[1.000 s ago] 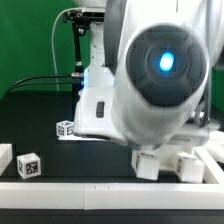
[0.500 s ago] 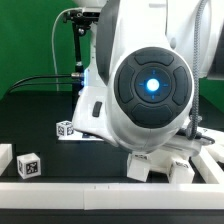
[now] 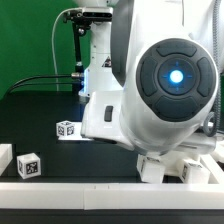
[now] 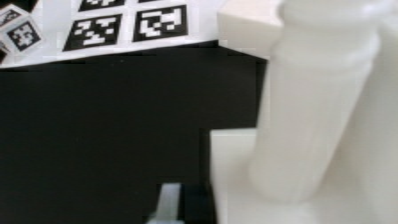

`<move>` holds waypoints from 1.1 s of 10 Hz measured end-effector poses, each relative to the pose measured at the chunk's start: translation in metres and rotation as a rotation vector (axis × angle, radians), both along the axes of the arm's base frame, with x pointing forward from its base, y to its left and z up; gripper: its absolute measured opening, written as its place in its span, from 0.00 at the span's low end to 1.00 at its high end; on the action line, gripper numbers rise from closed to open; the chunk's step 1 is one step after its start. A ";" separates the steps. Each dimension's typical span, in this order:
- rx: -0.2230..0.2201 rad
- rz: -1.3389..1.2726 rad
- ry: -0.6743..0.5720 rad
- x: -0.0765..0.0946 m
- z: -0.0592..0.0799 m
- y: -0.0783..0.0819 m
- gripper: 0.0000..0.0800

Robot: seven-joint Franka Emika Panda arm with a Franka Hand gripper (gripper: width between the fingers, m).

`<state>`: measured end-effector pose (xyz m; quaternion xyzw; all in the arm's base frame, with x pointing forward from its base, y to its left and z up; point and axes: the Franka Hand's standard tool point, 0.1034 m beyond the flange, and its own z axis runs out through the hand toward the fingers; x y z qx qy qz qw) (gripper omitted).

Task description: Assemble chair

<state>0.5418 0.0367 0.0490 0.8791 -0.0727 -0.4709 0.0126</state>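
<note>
Chair post (image 4: 317, 100) looms white in my wrist feed near the marker board (image 4: 116, 25); the gripper is most likely gripping the post.

My arm's (image 3: 110, 115) white shell shows smooth, glossy plastic, and its round joint cap (image 3: 175, 75) is dark and shiny. The table (image 3: 35, 110) beneath is matt black. At my wrist camera, the chair (image 4: 311, 110) post looks like smooth white plastic with a soft sheen. The marker board (image 4: 107, 45) carries flat, matt printed tags (image 4: 160, 20).

chair post (image 4: 311, 100) blocks one side; black table (image 4: 107, 120) beside it open.
</note>
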 end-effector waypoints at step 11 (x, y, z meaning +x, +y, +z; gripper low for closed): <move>0.009 0.027 -0.005 0.002 -0.003 0.007 0.04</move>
